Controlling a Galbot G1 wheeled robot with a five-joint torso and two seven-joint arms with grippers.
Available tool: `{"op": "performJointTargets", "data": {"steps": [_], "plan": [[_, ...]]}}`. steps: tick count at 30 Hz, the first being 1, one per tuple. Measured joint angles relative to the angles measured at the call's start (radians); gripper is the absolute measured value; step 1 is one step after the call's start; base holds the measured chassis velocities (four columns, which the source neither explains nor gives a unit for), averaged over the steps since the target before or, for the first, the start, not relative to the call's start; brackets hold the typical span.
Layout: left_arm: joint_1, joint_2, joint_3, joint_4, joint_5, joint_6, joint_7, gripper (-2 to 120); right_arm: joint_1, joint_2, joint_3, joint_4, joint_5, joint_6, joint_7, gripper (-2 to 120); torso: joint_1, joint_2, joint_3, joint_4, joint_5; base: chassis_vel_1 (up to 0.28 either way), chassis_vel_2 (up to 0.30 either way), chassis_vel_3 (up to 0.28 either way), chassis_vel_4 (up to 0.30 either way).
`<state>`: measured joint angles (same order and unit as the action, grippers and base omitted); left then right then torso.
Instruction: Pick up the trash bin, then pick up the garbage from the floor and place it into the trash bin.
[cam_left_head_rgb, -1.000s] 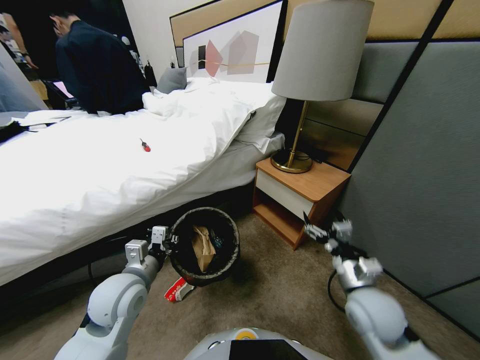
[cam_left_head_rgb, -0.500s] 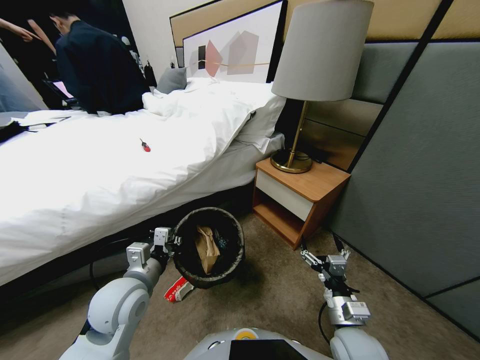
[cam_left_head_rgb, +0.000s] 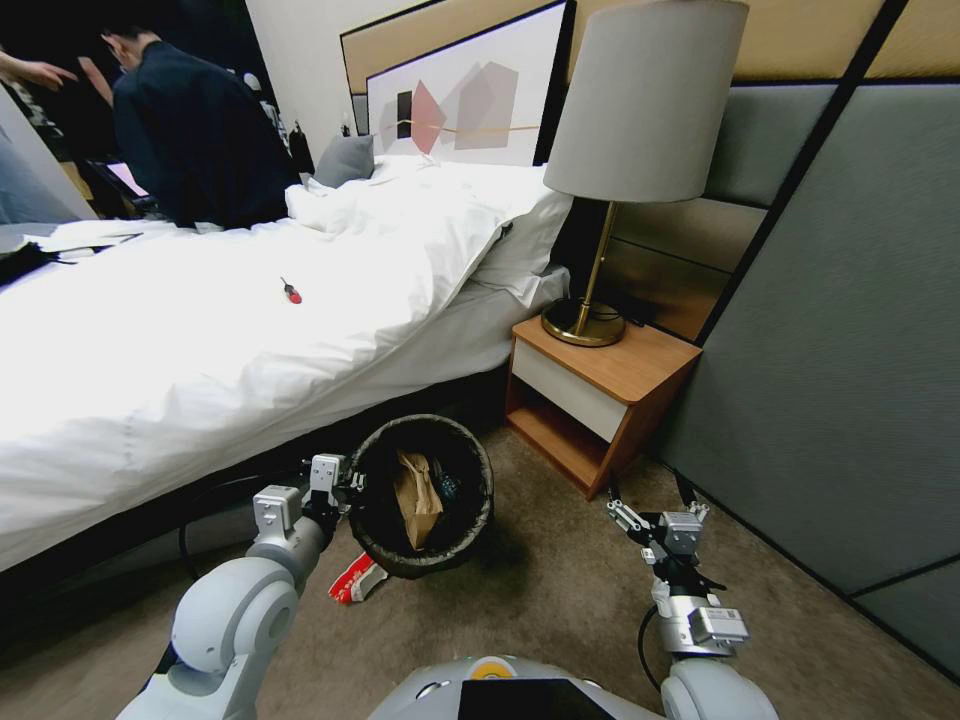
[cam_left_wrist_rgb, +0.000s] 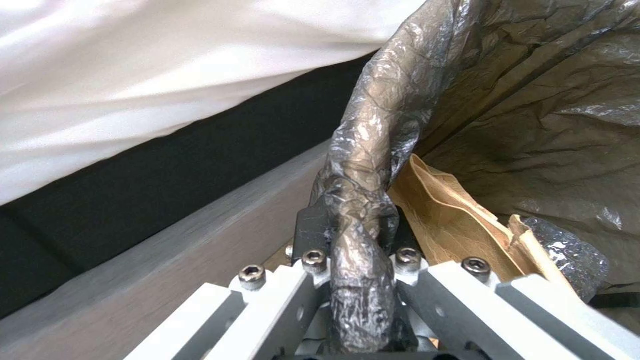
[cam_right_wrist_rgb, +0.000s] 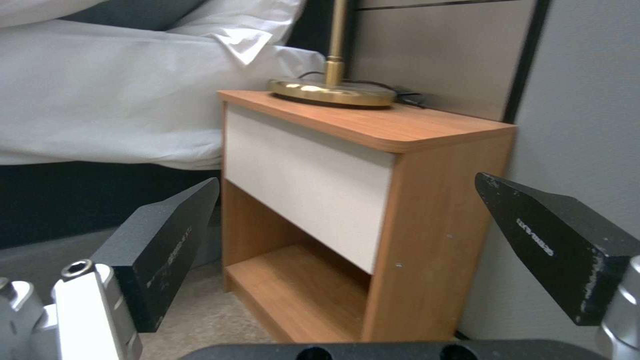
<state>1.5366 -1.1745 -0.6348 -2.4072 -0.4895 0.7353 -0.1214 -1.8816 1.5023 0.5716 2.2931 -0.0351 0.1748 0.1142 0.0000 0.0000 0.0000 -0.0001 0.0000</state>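
Right arm has come down a little and drawn back slightly; right gripper (cam_left_head_rgb: 650, 500) spread wide, holding nothing, facing the nightstand. Trash bin (cam_left_head_rgb: 424, 492) barely shifted, w/ left gripper (cam_left_head_rgb: 345, 487) pinching its bagged rim beside the bed (cam_left_head_rgb: 200, 350). Paper bag (cam_left_head_rgb: 415, 492) already inside; red-white packet (cam_left_head_rgb: 355, 580) on floor just below left gripper, prob. next pickup.

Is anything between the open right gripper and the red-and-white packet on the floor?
Yes, partly. The trash bin, held at its rim by the left gripper, hangs right beside the red-and-white packet. The right gripper, jaws open, faces the nightstand; bare carpet lies between.
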Motion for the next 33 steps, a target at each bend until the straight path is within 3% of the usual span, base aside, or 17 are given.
{"op": "performJointTargets", "data": {"steps": [33], "plan": [[0.012, -0.006, -0.004, -0.016, -0.006, 0.000, 0.000, 1, -0.003, 0.001, 0.013, -0.009, 0.016, -0.010, 0.008, 100, 0.000, 0.000, 0.000, 0.0001, 0.0000, 0.080, 0.077, 0.079, 0.079]]}}
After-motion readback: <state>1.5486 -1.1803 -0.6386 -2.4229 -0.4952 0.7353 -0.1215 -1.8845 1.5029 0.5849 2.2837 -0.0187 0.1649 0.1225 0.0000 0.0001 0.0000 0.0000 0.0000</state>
